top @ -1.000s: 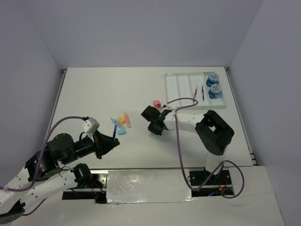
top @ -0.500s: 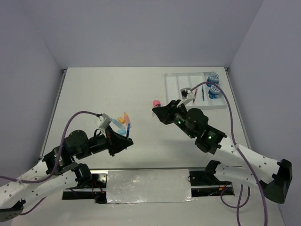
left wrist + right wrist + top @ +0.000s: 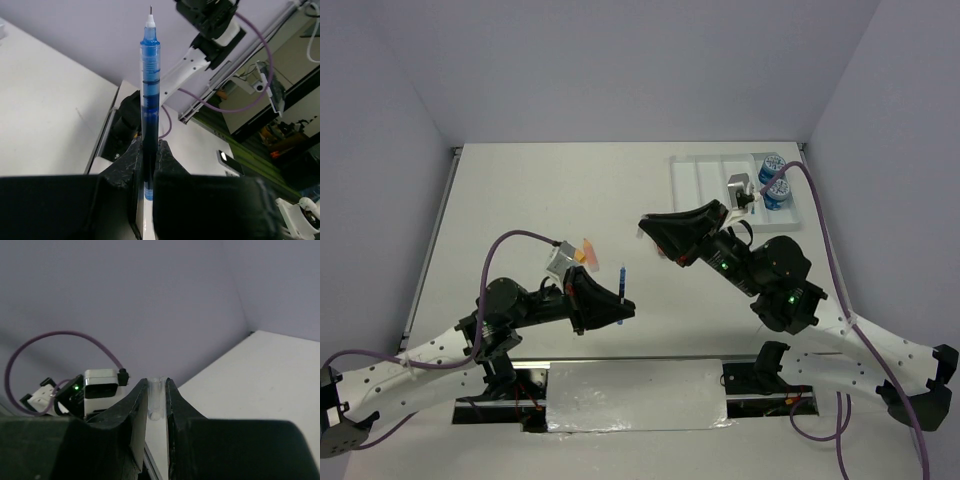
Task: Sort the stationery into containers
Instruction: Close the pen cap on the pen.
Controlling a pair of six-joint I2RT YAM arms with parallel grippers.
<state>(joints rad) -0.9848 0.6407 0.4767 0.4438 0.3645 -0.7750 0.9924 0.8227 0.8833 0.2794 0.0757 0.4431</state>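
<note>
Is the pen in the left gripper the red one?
No, the pen clamped upright in the left gripper is blue.

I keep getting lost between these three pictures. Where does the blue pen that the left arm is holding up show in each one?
Top external: the blue pen stands upright in the left gripper, low and left of centre.
Left wrist: it runs up the middle, tip at the top, pinched at its lower end.
Right wrist: not in it.
Shared landmark: the white table.
</note>
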